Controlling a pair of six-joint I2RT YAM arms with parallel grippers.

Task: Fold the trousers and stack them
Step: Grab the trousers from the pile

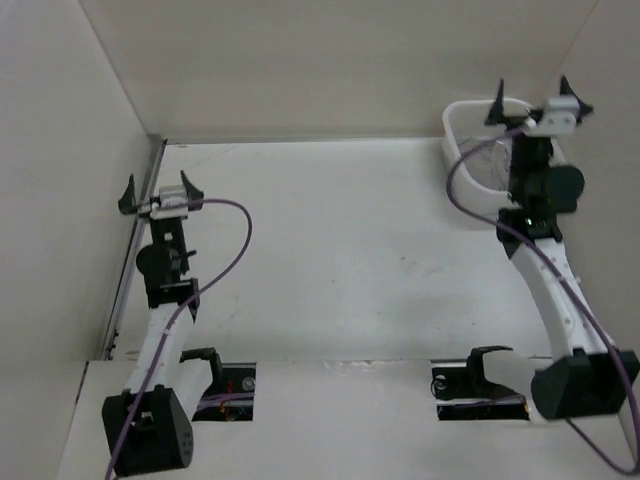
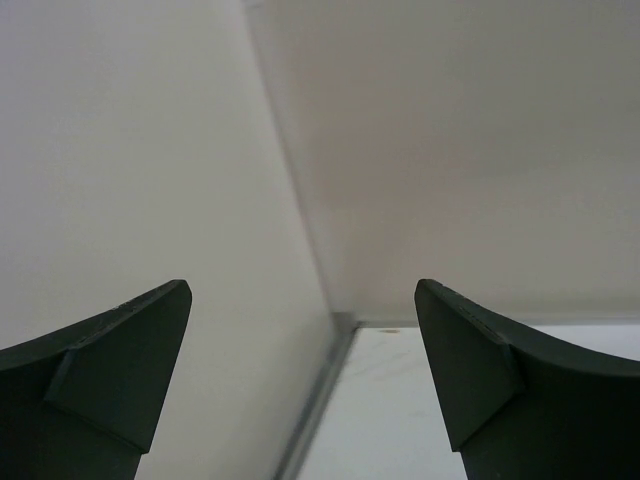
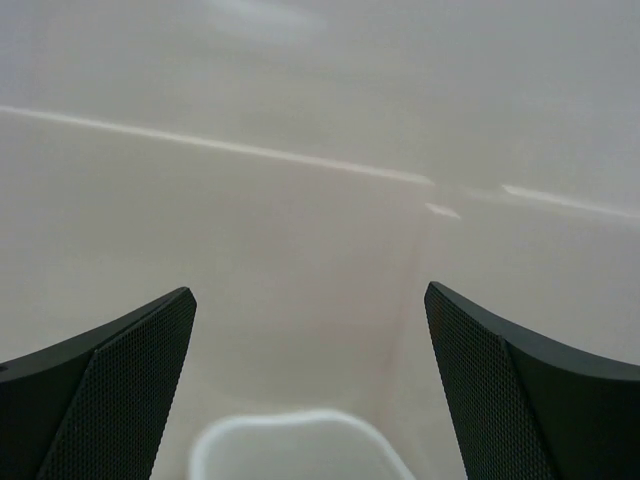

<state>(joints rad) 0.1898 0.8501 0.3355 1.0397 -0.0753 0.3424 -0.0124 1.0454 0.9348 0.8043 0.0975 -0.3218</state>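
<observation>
The soft grey-taupe trousers are bunched in the tub, so I can't tell which way they lie, but the right arm's closer. The black two-finger left gripper (image 1: 158,190) and right gripper (image 1: 535,100) both gape wide, holding nothing. The right one hovers over the white plastic tub (image 1: 455,118).

My left fingers (image 2: 100,360): black plastic, matt, smooth. My right fingers (image 3: 120,390): black, matt, fine dotted grip texture. Table (image 1: 340,270): white, smooth, matt, faint scuffs. Walls (image 1: 300,70): pale matt board. Corner strip (image 1: 129,265): dull grey metal. Tub (image 1: 458,128): white plastic, slight sheen. Cable (image 1: 247,230): purple, smooth sheath.
</observation>
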